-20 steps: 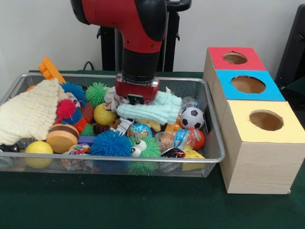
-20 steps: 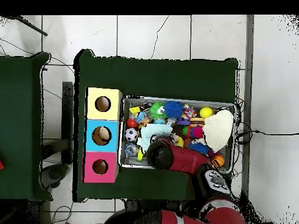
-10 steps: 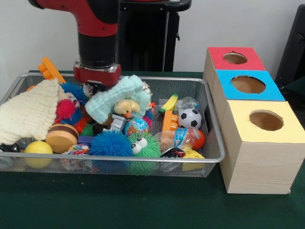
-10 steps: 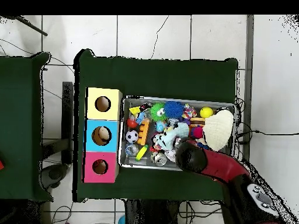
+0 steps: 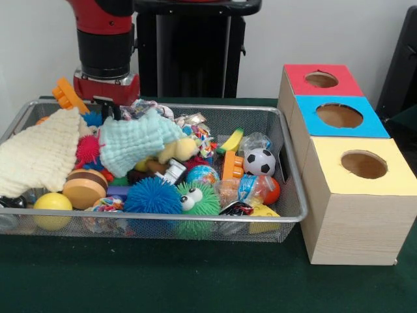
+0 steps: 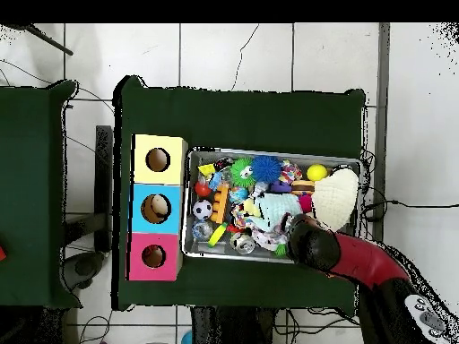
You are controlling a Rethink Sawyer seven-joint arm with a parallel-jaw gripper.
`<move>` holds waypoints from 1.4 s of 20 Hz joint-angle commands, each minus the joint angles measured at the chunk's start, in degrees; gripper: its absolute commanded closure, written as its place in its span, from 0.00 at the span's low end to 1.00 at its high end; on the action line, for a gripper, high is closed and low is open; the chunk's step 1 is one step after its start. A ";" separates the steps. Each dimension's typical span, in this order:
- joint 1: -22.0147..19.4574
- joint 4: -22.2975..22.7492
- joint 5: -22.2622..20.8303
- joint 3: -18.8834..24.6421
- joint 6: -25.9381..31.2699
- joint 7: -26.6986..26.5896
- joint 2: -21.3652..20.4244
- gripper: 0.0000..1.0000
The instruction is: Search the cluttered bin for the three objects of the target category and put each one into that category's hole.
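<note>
A wire bin point(image 5: 290, 195) holds a jumble of toys, balls and cloths. My gripper point(image 5: 109, 112) is at the bin's back left, shut on the upper corner of a mint green cloth point(image 5: 133, 143), which drapes over the toys. A yellow plush toy point(image 5: 177, 149) peeks out beside the cloth. A soccer ball point(image 5: 261, 162), a blue spiky ball point(image 5: 152, 195) and a green spiky ball with eyes point(image 5: 195, 201) lie toward the front. In the overhead view the arm point(image 6: 323, 251) hides the gripper, and the mint cloth point(image 6: 280, 208) shows beside it.
Three boxes with round holes stand in a row beside the bin: red point(image 5: 301, 73), blue point(image 5: 374, 124), yellow point(image 5: 329, 153). A large cream cloth point(image 5: 39, 153) covers the bin's left end, with a wooden disc point(image 5: 85, 187) and a yellow ball point(image 5: 53, 205) below it.
The arm has swung from the bin's middle to its left end, dragging the mint cloth along. A banana, an orange block and small toys are uncovered where the cloth lay.
</note>
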 commanded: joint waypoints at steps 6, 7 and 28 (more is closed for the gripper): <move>-0.15 -2.48 -4.18 7.77 6.28 -4.38 -1.10 1.00; -0.31 -2.38 -4.26 8.01 6.60 -4.53 -1.33 1.00; -4.42 -2.70 -6.78 13.04 15.40 -9.24 -5.99 0.00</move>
